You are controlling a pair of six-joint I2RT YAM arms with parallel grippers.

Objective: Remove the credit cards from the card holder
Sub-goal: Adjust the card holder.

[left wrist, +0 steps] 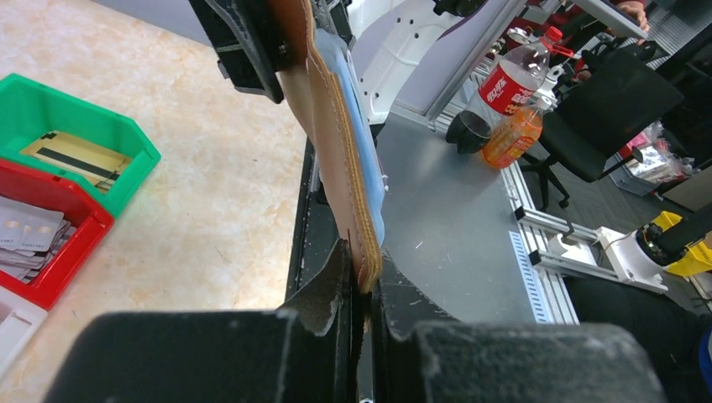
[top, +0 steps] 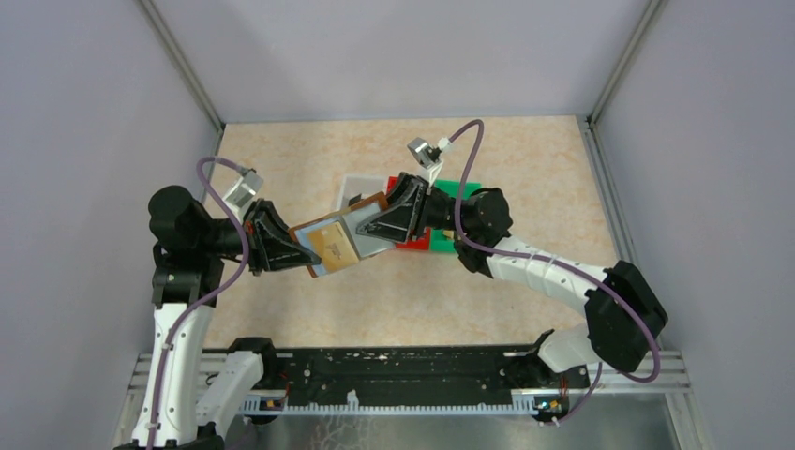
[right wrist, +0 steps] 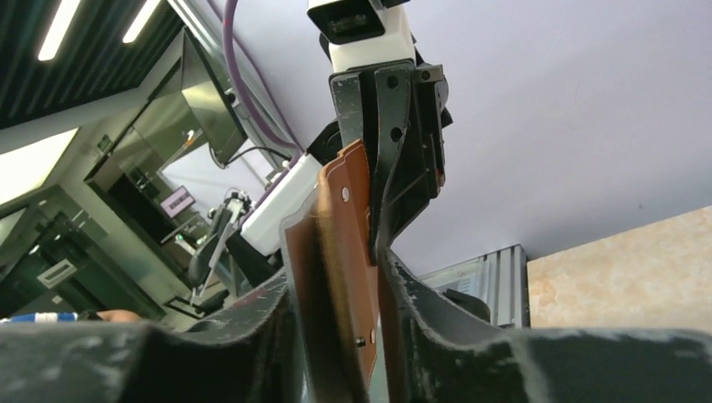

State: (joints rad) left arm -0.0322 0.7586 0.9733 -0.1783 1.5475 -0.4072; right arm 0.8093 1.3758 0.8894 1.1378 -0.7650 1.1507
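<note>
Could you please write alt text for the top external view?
An open brown card holder hangs above the table between the left gripper, clamped on one edge, and the right gripper at the other; a gold card shows inside.

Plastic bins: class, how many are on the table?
3, in a row: a green bin at one end, a red bin in the middle, a white bin at the other end. More may be hidden.
</note>
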